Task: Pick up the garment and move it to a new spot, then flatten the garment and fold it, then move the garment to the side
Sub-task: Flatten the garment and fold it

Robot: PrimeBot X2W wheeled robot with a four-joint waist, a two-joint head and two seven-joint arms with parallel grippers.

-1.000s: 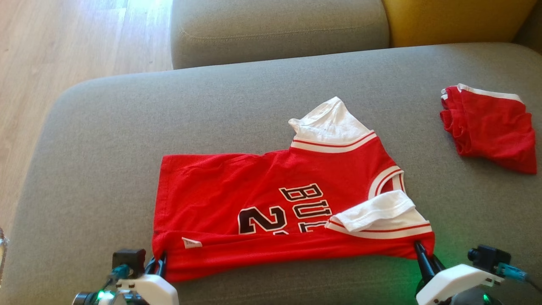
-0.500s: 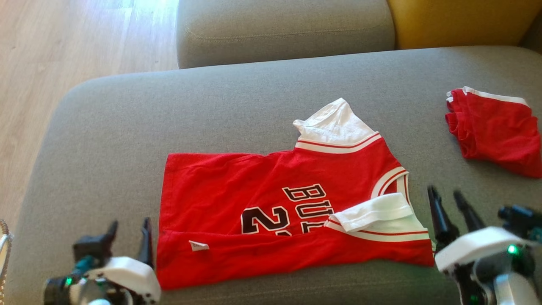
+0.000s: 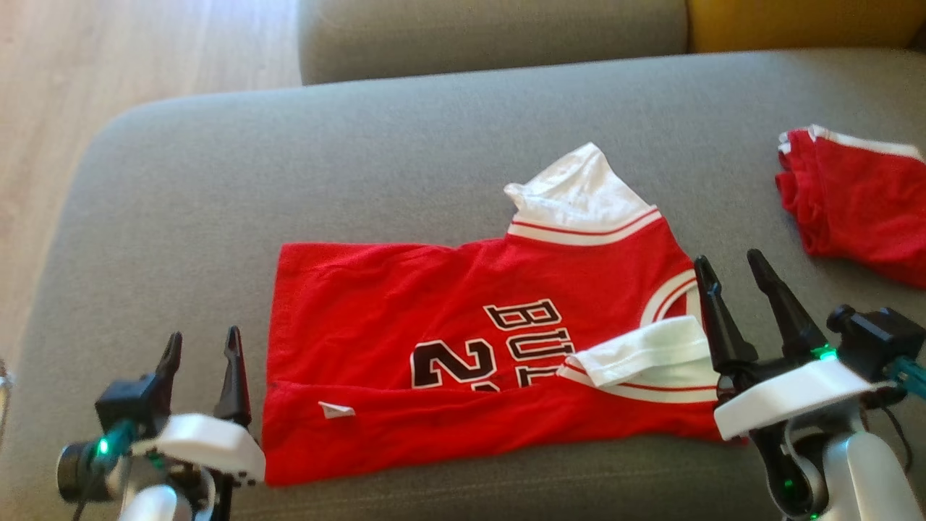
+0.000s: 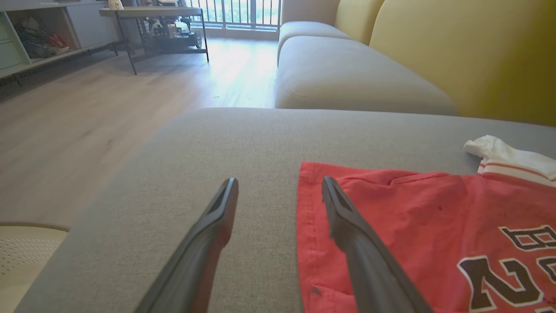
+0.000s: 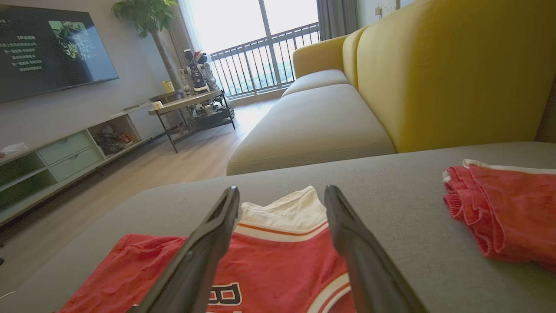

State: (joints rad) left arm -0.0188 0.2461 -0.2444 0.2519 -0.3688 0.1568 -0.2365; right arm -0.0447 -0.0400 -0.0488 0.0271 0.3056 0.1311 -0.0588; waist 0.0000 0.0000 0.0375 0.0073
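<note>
big grey sofa seat takes up most of the head view, with a second grey cushion behind it, wood floor on the robot's left and a strip of yellow backrest at the far right. the garment, a red jersey, lies spread on the middle of the seat with the hem toward the robot's left and the collar end toward the right. its near long edge is folded up over itself and covers the lower part of the black number and letters. one white sleeve sticks out on the far side. the other white sleeve is folded in over the chest on the near side. a smaller bunched red piece with white trim sits on the seat at the far right, well apart from the jersey. right pincer is spread wide at the collar end, with its fingers over the neckline and the near sleeve, pinching nothing. left pincer is spread wide just beside the hem edge and is also empty. in the left wrist view one finger lies across the red hem and the other over bare grey fabric. can't tell if either pincer touches the cloth. a small white label shows on the folded strip near the hem corner.
</note>
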